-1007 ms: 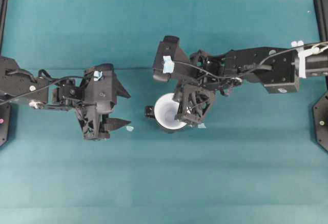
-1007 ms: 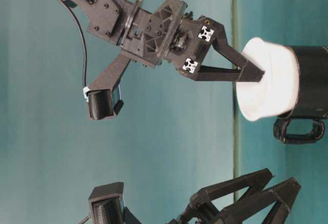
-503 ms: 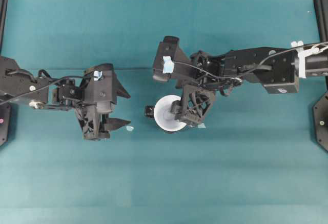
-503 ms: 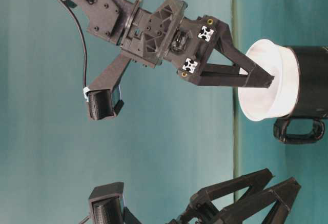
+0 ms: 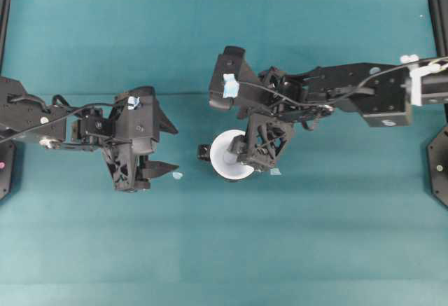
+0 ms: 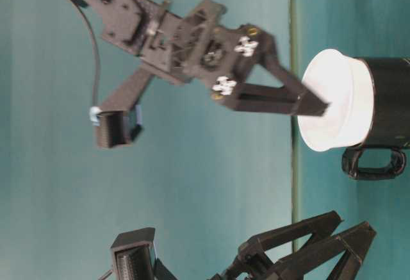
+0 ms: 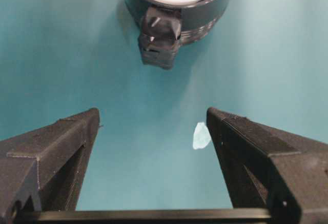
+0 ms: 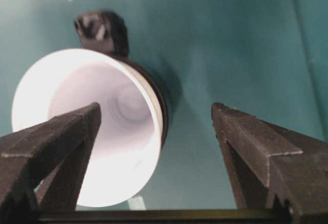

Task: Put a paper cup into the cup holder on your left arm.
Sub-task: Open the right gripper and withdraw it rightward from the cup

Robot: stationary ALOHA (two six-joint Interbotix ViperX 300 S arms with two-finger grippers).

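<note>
Overhead view: white tapered paper cup sits inside glossy black round cup holder mid-bench, between the two arms; holder mostly hidden under cup rim, only the lug side shows.
Right gripper: over the cup, jaws spread wide, holding nothing; one finger above the cup mouth, the other outside the rim.
Left gripper: jaws wide apart, empty, near the holder's lug side but not touching.
Bench: teal cloth, small pale scrap lying on it.
Handling (judgement): cup prob. very light, thin-walled, crushes easily; rim is the stiffest part, so take hold at the rim w/ light squeeze. Holder looks rigid and slick.
Table-level view: shows cup's upper part standing proud of holder; overhead can't show seating depth.
Right wrist view: looks straight into cup, base visible inside; other views don't give that.
Left wrist view: lug close up.
</note>
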